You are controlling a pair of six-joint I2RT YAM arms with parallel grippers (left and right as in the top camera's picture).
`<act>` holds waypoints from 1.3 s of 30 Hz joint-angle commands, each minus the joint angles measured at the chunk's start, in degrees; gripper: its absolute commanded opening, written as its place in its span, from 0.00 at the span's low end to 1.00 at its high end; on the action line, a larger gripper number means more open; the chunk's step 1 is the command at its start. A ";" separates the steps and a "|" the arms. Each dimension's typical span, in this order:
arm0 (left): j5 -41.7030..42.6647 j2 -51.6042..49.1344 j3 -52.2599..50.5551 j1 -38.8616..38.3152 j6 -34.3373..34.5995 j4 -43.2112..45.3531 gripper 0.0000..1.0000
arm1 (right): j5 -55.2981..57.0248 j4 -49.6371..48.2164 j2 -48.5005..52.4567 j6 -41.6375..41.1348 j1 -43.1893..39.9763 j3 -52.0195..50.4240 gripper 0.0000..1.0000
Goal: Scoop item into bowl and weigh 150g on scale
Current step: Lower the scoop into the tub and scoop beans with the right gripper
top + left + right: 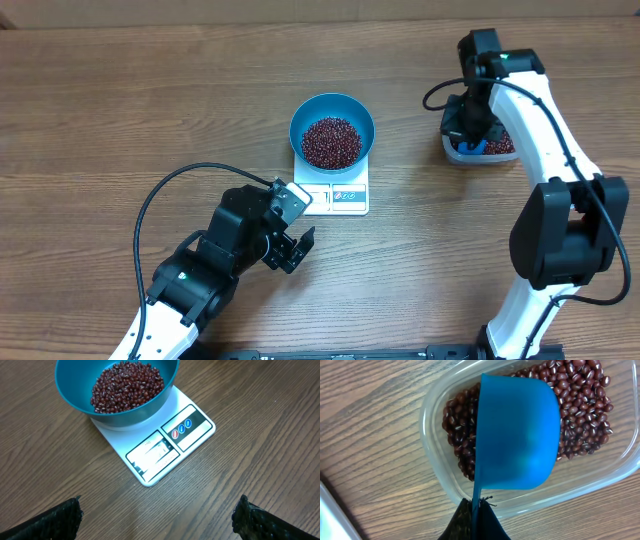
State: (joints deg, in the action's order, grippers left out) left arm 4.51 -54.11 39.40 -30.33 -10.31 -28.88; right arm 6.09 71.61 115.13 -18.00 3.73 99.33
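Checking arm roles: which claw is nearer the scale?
Left. The left claw hovers open close beside the scale; the right claw is away over the clear tub, gripping the blue scoop.

Bare wooden counter [150, 100] lies open across the left and lower centre of the overhead frame. At centre, a round blue bowl [302, 120] covers most of the flat white scale [335, 197]. At upper right, the right arm blocks most of the clear plastic tub [431, 440].

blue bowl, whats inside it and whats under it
The bowl holds a heap of red-brown beans and sits on the white scale. The bowl's bottom and most of the scale's platform are covered.
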 commanded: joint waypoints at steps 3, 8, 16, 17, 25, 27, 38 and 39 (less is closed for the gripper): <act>1.05 0.11 -0.02 0.31 0.04 0.17 1.00 | -2.49 0.44 -2.64 1.86 -3.65 2.01 0.04; 1.05 0.11 -0.02 0.31 0.04 0.17 1.00 | -5.42 1.44 -2.73 4.70 -6.54 2.01 0.04; 1.05 0.11 -0.02 0.31 0.04 0.17 1.00 | -5.84 1.68 -3.02 6.56 -8.96 2.01 0.04; 1.05 0.11 -0.02 0.31 0.04 0.17 1.00 | -5.81 1.62 -3.13 6.58 -9.01 2.01 0.04; 1.05 0.11 -0.02 0.31 0.04 0.17 0.99 | -5.95 1.01 -6.62 7.43 -9.01 2.01 0.04; 1.05 0.11 -0.02 0.31 0.04 0.17 1.00 | -7.04 0.83 -7.85 7.69 -9.01 2.01 0.04; 1.05 0.11 -0.02 0.31 0.04 0.17 1.00 | -11.13 1.11 -8.79 8.09 -9.01 2.01 0.04; 1.05 0.11 -0.02 0.31 0.04 0.17 1.00 | -12.00 1.09 -8.79 8.11 -9.01 2.01 0.04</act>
State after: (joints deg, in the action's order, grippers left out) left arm 4.54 -54.11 39.40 -30.33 -10.28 -28.86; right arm -3.22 72.99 108.03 -10.44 -4.89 99.74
